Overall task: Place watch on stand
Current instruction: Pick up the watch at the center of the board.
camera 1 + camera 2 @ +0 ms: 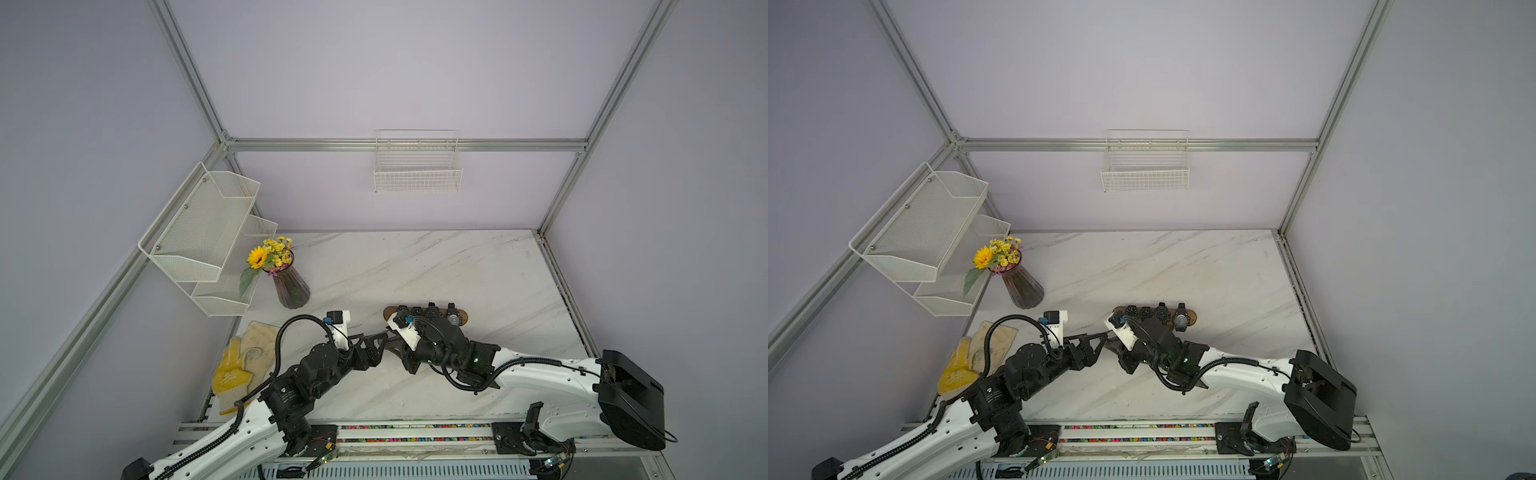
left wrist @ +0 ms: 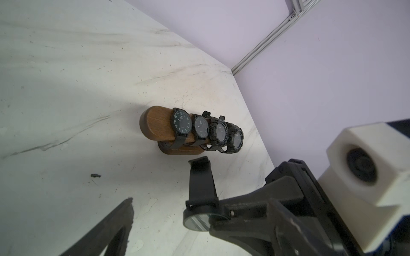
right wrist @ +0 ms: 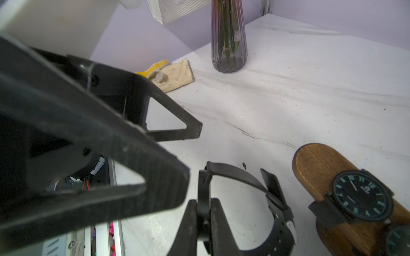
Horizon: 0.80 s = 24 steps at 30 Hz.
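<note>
The dark wooden stand (image 2: pixel 156 125) rests on the marble table (image 1: pixel 415 257) and carries several black watches, with its near end bare; both top views show it (image 1: pixel 468 318) (image 1: pixel 1192 316). My right gripper (image 3: pixel 204 200) is shut on the case of another black watch (image 2: pixel 195 221), held well above the table in front of the stand's bare end. Its strap (image 3: pixel 235 174) loops out toward the stand. My left gripper (image 3: pixel 190 155) is open beside this watch, and one of its fingers (image 2: pixel 121 223) is apart from it. In the top views the two grippers meet (image 1: pixel 386 340) and hide the watch.
A ribbed purple vase (image 1: pixel 291 286) with yellow flowers stands at the left. Yellow and cream gloves (image 1: pixel 245 357) lie near the front left edge. A white mesh shelf (image 1: pixel 203 237) and a wire basket (image 1: pixel 417 174) hang on the walls. A small dark speck (image 2: pixel 95 175) lies on the table.
</note>
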### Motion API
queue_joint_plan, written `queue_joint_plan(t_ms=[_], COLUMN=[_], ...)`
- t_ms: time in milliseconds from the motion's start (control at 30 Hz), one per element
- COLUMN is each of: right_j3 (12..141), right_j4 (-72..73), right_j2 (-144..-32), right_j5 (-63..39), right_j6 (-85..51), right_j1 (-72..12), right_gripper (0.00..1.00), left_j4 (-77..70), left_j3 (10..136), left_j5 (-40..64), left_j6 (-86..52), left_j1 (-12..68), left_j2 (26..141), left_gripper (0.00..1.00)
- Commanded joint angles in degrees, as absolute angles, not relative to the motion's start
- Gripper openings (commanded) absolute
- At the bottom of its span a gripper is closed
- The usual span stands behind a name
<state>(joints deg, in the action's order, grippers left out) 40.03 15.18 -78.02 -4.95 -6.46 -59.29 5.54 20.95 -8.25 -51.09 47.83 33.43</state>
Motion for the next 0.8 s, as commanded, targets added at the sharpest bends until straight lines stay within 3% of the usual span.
queue_joint_plan(t_ms=[0,400,767], right_j3=[39.13,35.60,34.03], right_j4=[22.59,32.98,39.10], right_j2=[-77.78,-78.22,-80.46], right_j5=[-3.16,-1.48,-0.01], right_j6=[-7.12,-6.04,-5.01], right_j1=[-59.72,-61.16,-62.22], right_gripper=[0.00,0.00,0.00], left_j4=[1.39,-4.20,-5.38], left_j3=[20.74,20.16,19.37], left_j5=[-5.14,-1.46,0.16], left_j6=[-54.79,-57.62,-58.56], left_j1=[47.08,46.15,44.50], left_j2=[33.86,38.31,39.04], left_gripper=[0.90,0.74,0.45])
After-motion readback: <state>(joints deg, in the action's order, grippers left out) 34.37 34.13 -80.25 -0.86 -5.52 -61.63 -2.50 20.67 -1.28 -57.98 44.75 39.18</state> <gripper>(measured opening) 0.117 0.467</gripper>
